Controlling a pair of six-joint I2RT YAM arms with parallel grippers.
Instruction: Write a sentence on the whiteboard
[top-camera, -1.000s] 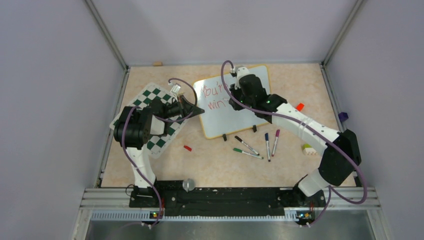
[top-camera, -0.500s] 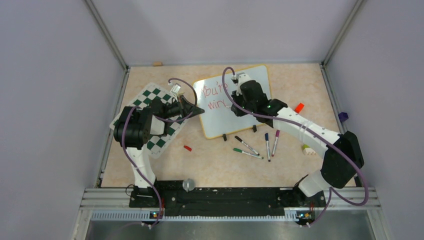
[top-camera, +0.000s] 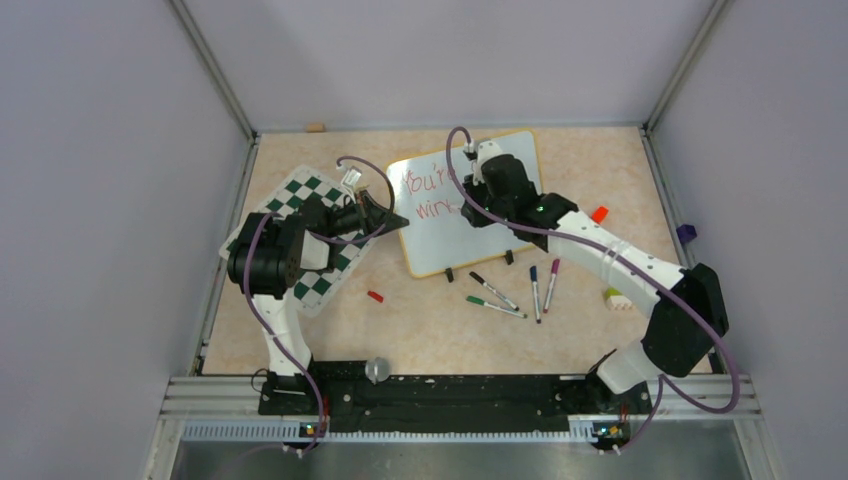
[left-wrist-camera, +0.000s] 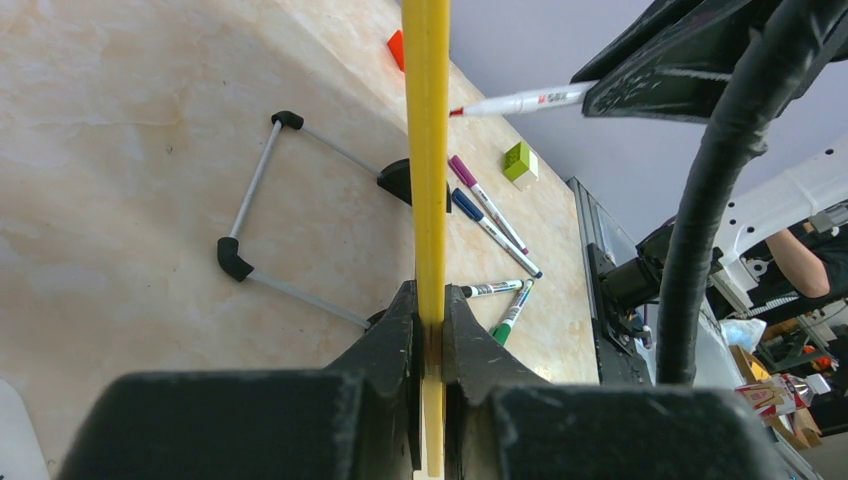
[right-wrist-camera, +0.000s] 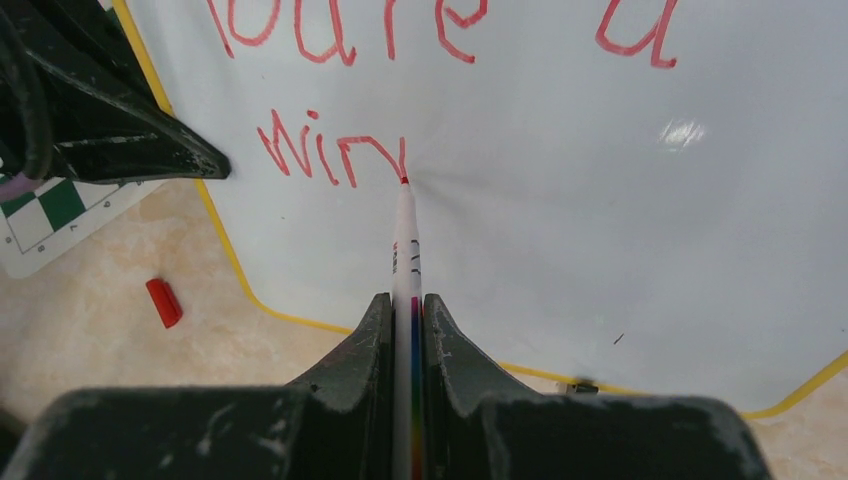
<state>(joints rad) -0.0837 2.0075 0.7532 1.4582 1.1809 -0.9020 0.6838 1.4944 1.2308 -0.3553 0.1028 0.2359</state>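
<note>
- The right gripper is clamped tight on a red marker. The marker's tip touches the whiteboard at the last red stroke of the second line (looks like "win" so far).
- The left gripper is pinched shut on the board's yellow frame.
- The whiteboard sits skewed on the table, just beside the checkered mat.
- Loose markers lie near its front edge.

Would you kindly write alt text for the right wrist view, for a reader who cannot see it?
The right gripper holds a red marker with its tip on the whiteboard, at the end of red writing. A red cap lies beside the board.
</note>
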